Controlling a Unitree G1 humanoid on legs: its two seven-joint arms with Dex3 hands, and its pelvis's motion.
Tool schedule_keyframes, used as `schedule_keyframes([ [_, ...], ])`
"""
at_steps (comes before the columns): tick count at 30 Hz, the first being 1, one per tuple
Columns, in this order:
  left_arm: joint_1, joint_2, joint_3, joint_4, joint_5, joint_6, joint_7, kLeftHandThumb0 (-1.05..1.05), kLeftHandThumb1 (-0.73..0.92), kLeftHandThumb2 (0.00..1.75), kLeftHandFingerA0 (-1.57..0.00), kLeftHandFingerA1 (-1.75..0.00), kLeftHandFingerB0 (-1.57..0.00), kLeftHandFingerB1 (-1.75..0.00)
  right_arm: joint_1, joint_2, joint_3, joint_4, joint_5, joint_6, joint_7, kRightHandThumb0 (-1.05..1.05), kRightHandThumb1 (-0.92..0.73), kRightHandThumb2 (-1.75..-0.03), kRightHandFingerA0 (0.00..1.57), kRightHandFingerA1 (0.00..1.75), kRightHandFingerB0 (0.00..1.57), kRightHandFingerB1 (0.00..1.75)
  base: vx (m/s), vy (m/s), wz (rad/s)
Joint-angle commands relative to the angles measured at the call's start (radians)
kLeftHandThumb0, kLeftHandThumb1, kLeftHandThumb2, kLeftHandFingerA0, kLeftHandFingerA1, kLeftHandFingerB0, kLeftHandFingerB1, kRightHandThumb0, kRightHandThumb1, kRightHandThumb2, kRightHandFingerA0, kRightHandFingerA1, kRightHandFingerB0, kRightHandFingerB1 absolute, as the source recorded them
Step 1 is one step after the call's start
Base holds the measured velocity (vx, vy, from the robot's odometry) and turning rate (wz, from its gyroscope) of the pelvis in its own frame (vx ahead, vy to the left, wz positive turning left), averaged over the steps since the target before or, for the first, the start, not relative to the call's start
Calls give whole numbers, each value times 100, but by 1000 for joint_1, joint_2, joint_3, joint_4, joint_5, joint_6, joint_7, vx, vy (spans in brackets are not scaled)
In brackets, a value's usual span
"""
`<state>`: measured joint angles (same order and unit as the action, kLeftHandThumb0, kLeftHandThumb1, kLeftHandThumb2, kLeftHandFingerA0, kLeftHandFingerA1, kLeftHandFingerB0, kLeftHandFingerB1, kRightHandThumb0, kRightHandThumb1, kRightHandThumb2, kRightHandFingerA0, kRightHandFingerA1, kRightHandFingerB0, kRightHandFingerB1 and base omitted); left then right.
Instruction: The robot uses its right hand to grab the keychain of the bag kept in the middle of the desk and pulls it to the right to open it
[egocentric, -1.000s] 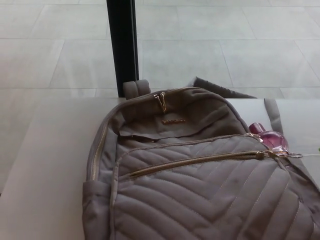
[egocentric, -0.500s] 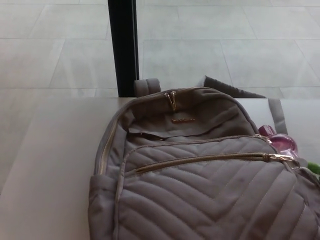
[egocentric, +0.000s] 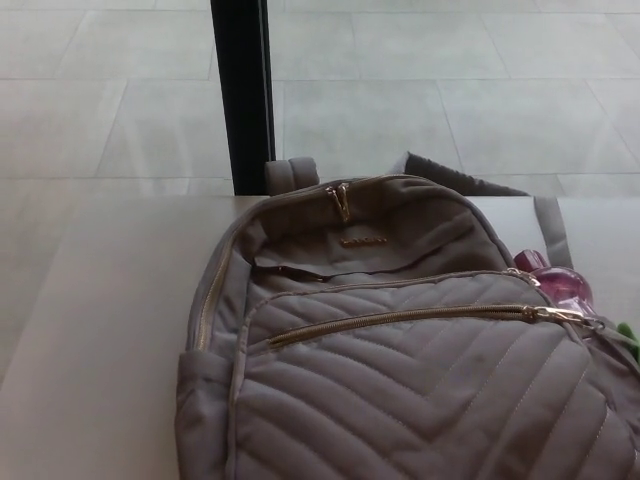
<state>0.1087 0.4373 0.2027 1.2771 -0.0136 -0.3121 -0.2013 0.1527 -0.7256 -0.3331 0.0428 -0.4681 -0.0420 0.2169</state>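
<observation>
A grey-brown quilted backpack (egocentric: 400, 370) lies flat on the pale desk (egocentric: 100, 330), filling the middle and lower right of the head view. Its front pocket zip (egocentric: 400, 320) runs left to right as a gold line, with the slider (egocentric: 555, 314) at the right end. A pink translucent keychain (egocentric: 560, 282) lies just past that slider, by the bag's right side. Gold zip pulls (egocentric: 341, 200) sit at the top of the main compartment. Neither of my hands shows in this view.
A black post (egocentric: 240, 95) stands behind the desk's far edge, over a tiled floor (egocentric: 450, 90). The bag's carry handle (egocentric: 290, 173) and a strap (egocentric: 550, 228) stick out at the back. A green bit (egocentric: 628, 330) shows at the right edge.
The bag has shifted on the desk, sitting further right than one second ago. The bag otherwise looks unchanged.
</observation>
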Motion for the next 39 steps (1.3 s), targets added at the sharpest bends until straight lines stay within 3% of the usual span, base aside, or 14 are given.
schedule_keyframes([
  [1,13,16,-8,6,11,22,1,-80,79,117,-59,-67,-38,-57,72,-11,-210,103,184,105,61,-105,-69,-62,0,0,0,0,0,0,0],
  [3,13,11,-7,3,10,28,14,-83,92,79,-66,-60,-53,-49,68,7,-282,193,212,85,0,-105,-57,-106,0,43,0,39,0,0,0],
  [5,11,9,-6,10,11,17,15,-83,92,78,-64,-61,-25,-34,45,56,-399,295,288,112,-71,-103,-59,-99,0,43,0,33,0,0,0],
  [8,10,4,-9,13,13,31,21,-87,92,77,-71,-61,-65,-52,127,163,-586,295,359,189,-146,-79,-69,-66,0,28,0,0,0,0,0],
  [10,8,10,-14,7,17,35,22,-91,83,93,-67,-63,-54,-54,141,191,-640,344,386,203,-166,-68,-69,-69,0,82,0,0,0,0,0],
  [13,9,14,-8,1,9,31,19,-85,92,77,-61,-58,-46,-46,75,109,-678,728,442,108,-205,-69,-61,-72,3,77,0,11,0,0,0],
  [15,8,24,-12,11,14,26,7,-81,77,116,-57,-66,-40,-55,71,108,-693,842,450,123,-246,-64,-59,-67,101,164,0,34,0,0,0],
  [17,2,26,-10,14,13,34,13,-80,77,115,-57,-67,-40,-55,64,109,-692,878,450,135,-255,-67,-46,-81,127,142,0,48,0,0,0],
  [26,4,31,-4,5,5,29,10,-88,92,79,-66,-65,-46,-46,85,127,-659,934,453,68,-131,-60,-51,-76,101,146,5,69,0,0,0],
  [29,-2,38,-31,11,36,48,34,-80,92,72,-66,-58,-55,-47,103,126,-624,948,456,15,-61,-54,-62,-57,37,116,5,74,0,0,0],
  [35,-22,52,-52,2,37,135,58,-56,78,63,-65,-58,-52,-46,89,107,-529,993,464,-28,21,-60,-43,-88,81,86,40,66,0,0,0],
  [36,-27,49,-45,9,29,148,60,-57,59,95,-60,-68,-44,-58,105,97,-491,994,454,-46,48,-58,-54,-57,75,81,46,61,0,0,0],
  [37,-26,50,-49,7,32,151,62,-56,74,62,-65,-61,-48,-46,119,87,-448,1004,435,-87,56,-60,-42,-87,81,83,49,66,0,0,0],
  [39,-27,56,-59,5,44,153,67,-55,73,62,-66,-62,-48,-45,137,69,-360,1018,374,-138,15,-53,-51,-56,94,81,62,57,0,0,0],
])
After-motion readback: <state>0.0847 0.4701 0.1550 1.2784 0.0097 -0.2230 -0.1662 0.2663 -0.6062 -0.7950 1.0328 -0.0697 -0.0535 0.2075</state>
